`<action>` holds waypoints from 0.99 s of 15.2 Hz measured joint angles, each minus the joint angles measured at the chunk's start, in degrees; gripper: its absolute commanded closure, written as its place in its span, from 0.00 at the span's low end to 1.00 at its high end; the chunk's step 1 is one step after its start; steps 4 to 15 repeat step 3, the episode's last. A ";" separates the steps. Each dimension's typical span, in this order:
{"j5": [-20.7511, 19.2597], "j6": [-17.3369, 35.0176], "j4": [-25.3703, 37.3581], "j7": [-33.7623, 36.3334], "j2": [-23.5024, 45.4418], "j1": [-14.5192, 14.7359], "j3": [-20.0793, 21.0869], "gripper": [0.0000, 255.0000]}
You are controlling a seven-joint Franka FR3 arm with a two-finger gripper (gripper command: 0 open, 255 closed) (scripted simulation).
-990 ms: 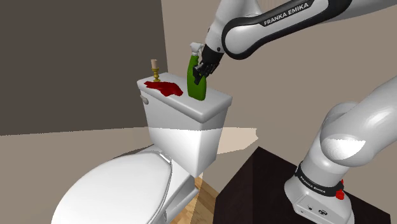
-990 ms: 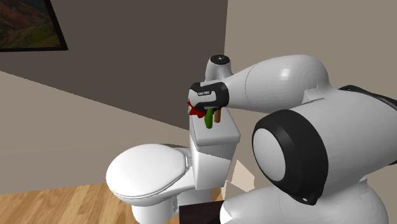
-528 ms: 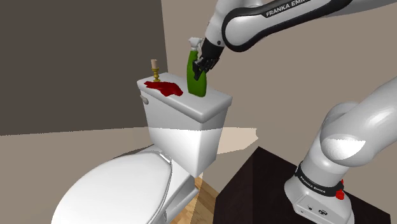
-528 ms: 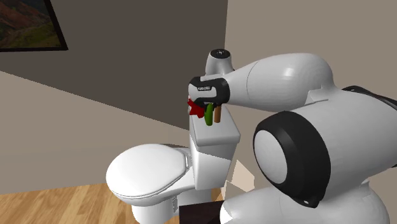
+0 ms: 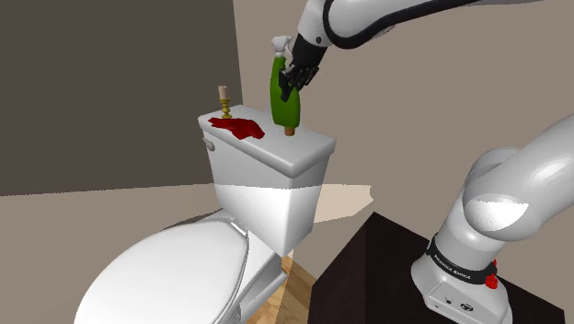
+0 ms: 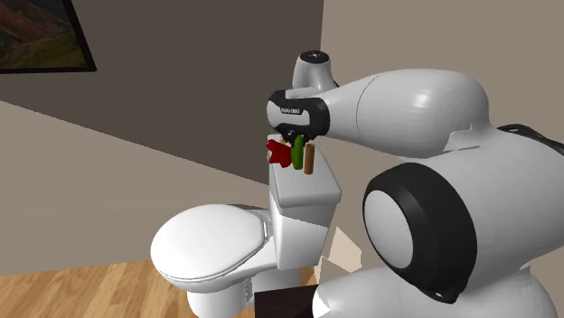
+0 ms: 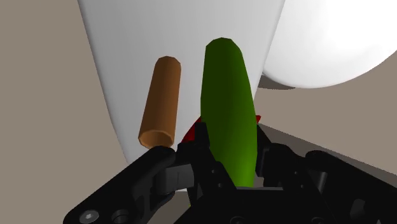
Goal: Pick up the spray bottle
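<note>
hanging from the gripper, the spray bottle seems clasped.

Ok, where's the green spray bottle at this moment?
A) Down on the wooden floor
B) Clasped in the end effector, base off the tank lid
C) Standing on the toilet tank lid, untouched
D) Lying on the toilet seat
B: the end effector is shut on the spray bottle, and in the shoulder view the bottle's base hangs just above the tank lid.
</note>
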 measured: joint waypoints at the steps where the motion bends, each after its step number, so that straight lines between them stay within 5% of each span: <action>1: 0.00 -0.67 0.66 0.04 0.00 0.01 0.04 1.00; 15: 0.03 -1.89 1.78 -0.09 -0.10 0.01 -0.05 1.00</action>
